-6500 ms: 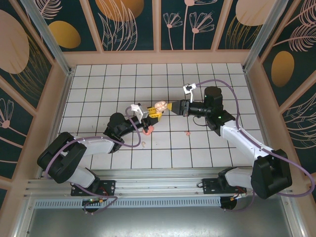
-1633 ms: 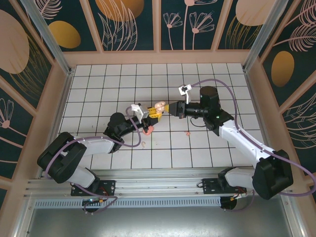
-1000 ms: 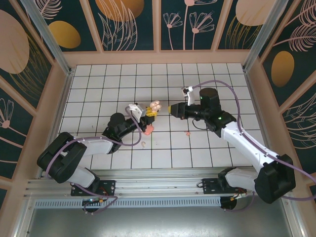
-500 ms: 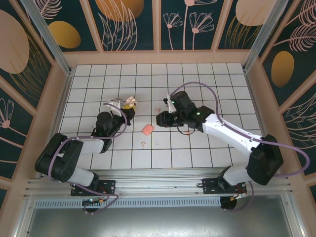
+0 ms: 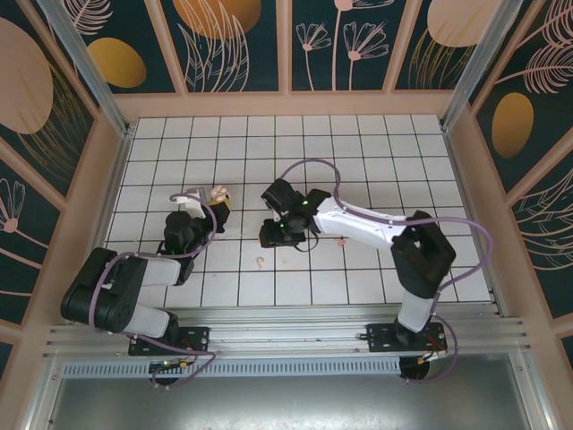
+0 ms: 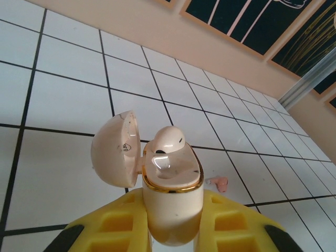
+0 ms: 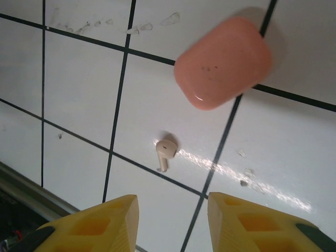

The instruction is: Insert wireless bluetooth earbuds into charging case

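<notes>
Tiles (image 7: 79, 79) lie open around our spread right claw (image 7: 173, 215) near a beige earbud (image 7: 166, 149); left claw (image 6: 173, 220) pinches the case (image 6: 170, 178).

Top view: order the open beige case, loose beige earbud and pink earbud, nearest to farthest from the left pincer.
1. The open beige case, held by the left pincer.
2. The loose beige earbud, down-right in view.
3. The pink earbud, farthest right.

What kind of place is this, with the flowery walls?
Probably a small robot test booth, dressed up like a room: a white tiled table boxed in by flower-patterned wall panels, with two robot arms bolted to a metal rail at its edge.
</notes>
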